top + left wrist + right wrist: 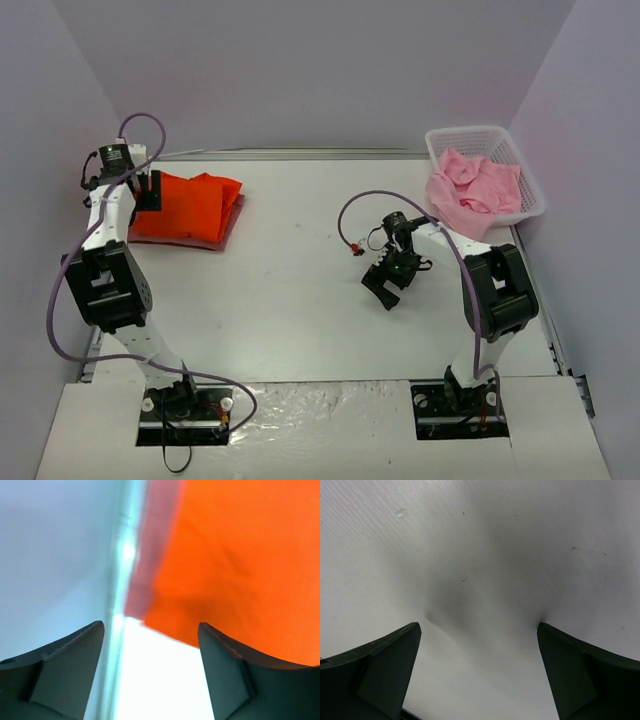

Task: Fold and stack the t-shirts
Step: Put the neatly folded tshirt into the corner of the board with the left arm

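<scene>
Left gripper (151, 625) hangs released by the orange-red t-shirt (240, 565), right gripper (479, 625) open over bare table; only overhead shows pink t-shirts (478, 185) in the basket (470, 132).

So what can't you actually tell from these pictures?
Overhead view: the pink shirts lie bunched in the basket, so they cannot be counted.
Overhead and left wrist views: the orange shirt covers the darker red shirt; only its edge shows, so how it is folded is hidden.
Left wrist view: blurred, and the orange shirt is cut off by the picture's edges.
Right wrist view: only bare table, no shirts.
</scene>
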Controlling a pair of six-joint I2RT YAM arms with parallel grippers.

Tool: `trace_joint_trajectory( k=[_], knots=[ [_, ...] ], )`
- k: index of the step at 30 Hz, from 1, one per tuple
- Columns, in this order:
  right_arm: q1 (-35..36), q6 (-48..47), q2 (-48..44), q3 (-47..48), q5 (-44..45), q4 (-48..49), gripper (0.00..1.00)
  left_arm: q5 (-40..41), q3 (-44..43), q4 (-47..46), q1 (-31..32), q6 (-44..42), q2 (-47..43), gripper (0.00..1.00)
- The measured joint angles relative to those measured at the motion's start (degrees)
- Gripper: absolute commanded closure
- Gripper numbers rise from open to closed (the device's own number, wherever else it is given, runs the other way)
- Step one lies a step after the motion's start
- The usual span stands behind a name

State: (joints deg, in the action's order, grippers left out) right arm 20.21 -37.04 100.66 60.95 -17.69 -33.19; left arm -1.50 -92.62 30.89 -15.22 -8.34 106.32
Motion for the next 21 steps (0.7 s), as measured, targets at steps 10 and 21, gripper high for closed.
trace_joint_trajectory(
  k=[10, 21],
  knots=[
    [-1.2, -0.1, 0.0, 0.0, 0.1, 0.1, 0.0, 8.3, 0.0, -3.9, -0.7, -3.9, -21.9, 0.04],
    [-6.9, 0.8, -0.1, 0.6, -4.5, 1.1, 0.0, -20.2, 28.1, -1.7, 2.2, -4.3, -45.5, 0.06]
  ],
)
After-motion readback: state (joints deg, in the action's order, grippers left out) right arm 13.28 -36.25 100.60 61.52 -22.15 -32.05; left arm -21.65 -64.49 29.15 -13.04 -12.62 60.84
